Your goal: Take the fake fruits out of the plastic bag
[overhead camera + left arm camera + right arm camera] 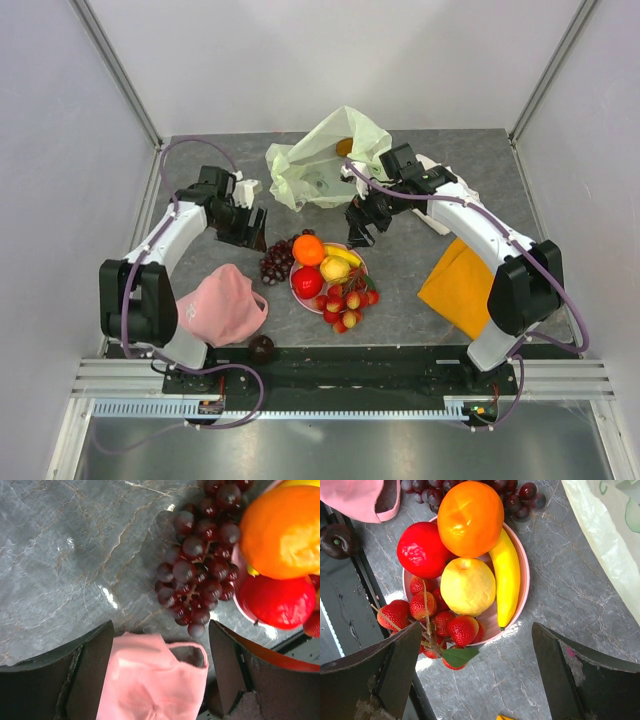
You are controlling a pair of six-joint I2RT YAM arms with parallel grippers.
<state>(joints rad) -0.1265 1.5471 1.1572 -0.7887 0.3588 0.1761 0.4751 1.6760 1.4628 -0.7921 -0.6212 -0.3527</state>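
hovering right gripper [362,226]: jaws apart, empty, plate [524,577] beneath
left gripper [252,230]: apart, empty
plastic bag [318,168]: beyond right gripper; enter its mouth slowly

A grey, veined stone bench [400,270] carries a round pink plate [524,587] near the middle of its front half. Left of the plate, by the front-left corner, lies a crumpled pink cap [222,305]. An orange cloth [458,285] lies flat to the plate's right. A white cloth [466,192] lies further back, partly hidden. Plain white walls [330,60] surround the bench.
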